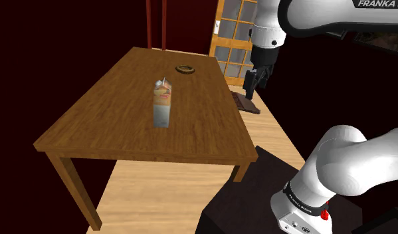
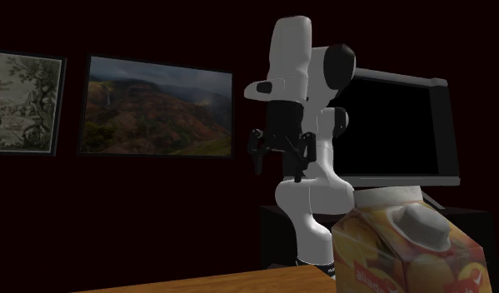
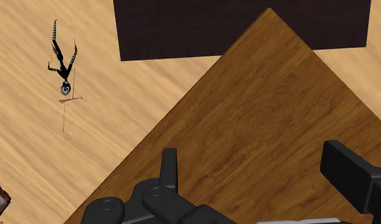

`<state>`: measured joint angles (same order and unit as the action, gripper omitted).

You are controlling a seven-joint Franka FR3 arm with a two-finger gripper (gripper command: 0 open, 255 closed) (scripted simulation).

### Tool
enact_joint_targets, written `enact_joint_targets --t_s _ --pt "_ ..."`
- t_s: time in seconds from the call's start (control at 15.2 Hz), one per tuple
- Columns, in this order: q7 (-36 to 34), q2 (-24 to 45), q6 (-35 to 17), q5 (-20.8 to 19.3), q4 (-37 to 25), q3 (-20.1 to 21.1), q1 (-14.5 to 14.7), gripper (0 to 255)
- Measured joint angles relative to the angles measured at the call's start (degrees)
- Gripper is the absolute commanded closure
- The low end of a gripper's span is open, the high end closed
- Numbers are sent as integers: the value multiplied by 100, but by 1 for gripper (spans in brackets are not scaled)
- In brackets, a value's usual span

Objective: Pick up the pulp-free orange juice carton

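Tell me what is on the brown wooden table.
An upright orange gable-top carton near the middle of the brown wooden table, and a small dark ring near its far edge. The wood under the carton is covered.

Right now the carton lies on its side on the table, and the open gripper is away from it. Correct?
No: the carton stands upright on the table, as the shoulder view shows. The open gripper is indeed away from it.
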<state>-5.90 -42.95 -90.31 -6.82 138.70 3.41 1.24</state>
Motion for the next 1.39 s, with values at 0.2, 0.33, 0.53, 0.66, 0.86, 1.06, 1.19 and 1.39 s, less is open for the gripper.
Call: enact_joint_targets --t_s 0.2,0.33,0.53,0.66,0.86,1.06,1.19,1.39 --pt "87 321 -45 9 -230 6 39 0" --pt "184 787 -99 40 -561 45 108 0" --pt "341 1570 -94 91 -1221 129 215 0" --pt "502 2055 -41 93 -1678 153 264 0" --pt "676 2803 51 116 -2389 243 359 0" --pt "838 3521 224 122 -3144 351 458 0" --pt "978 4007 338 101 -3662 404 510 0" --pt "1108 4826 663 59 -4667 534 642 0"
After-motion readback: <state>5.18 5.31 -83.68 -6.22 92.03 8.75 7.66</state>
